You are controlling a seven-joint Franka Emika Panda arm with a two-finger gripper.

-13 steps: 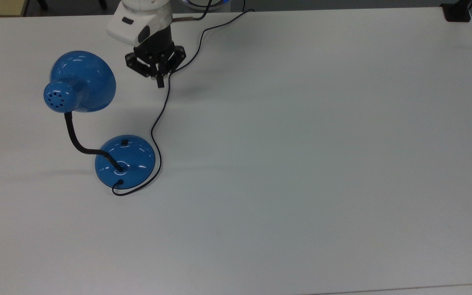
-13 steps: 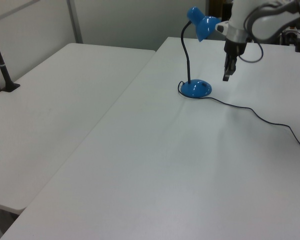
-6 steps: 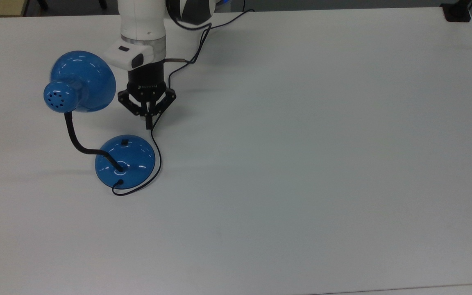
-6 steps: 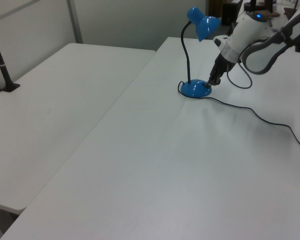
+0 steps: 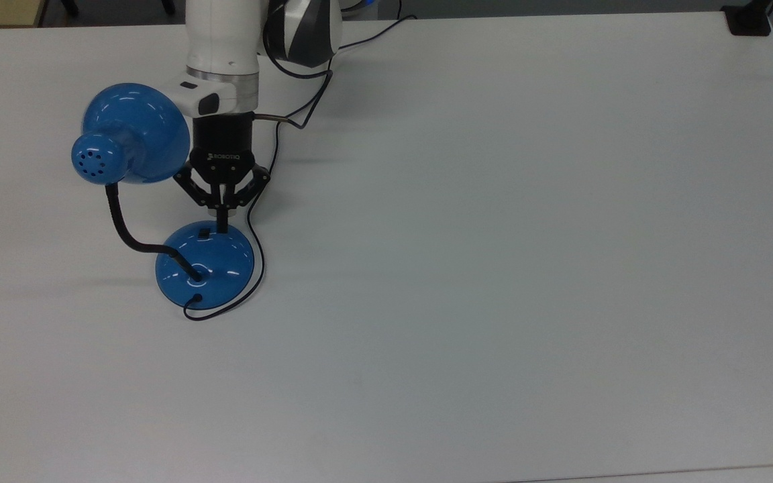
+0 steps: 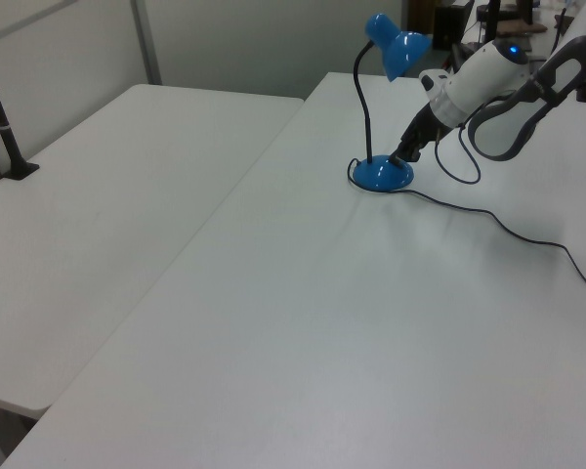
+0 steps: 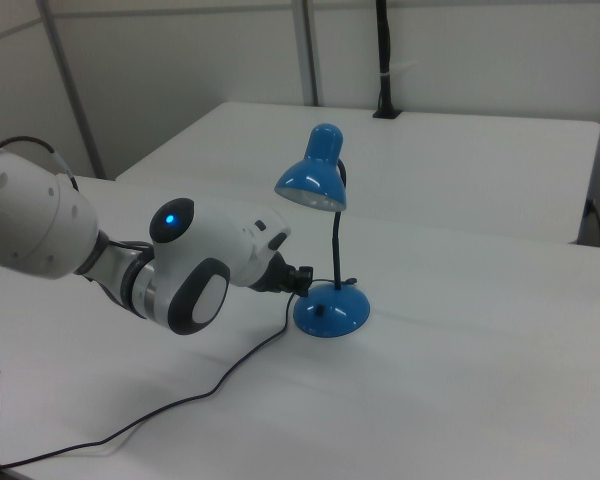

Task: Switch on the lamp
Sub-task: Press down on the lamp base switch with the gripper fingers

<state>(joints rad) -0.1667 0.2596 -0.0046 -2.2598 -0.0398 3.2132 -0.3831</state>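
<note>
step: I'm closing in on the switch [image 5: 204, 233]; claw [image 5: 223, 227] is sitting at the base's [image 5: 205, 265] upper rim in the top view, tips just beside the switch, on the top view's right of it. Shade shows no glow, so I'm judging the lamp [image 5: 133, 134] as not yet on.
claw: fingers pinched narrow, nearly together, holding nothing; I'm using them as a single poking tip.
next move: I'm reckoning a small sideways correction toward the top view's left to get over the switch, then a short press down. Tip is narrow and the dome is glossy, so slipping off is the risk.
lamp position: standing on the white tabletop [image 5: 494, 268], toward the top view's left; in the left view the lamp [image 6: 381, 98] is at the far end, claw [image 6: 404, 156] touching or nearly touching the base.
lamp axis: long axis running upright along the neck [image 5: 125, 228], which is bowing toward the top view's upper left; shade opening pointing down and away from the base, in the right view [image 7: 310, 185] tilting toward the arm.
cord: trailing past the claw [image 5: 262, 194], just beside it; I'm watching for snagging.
</note>
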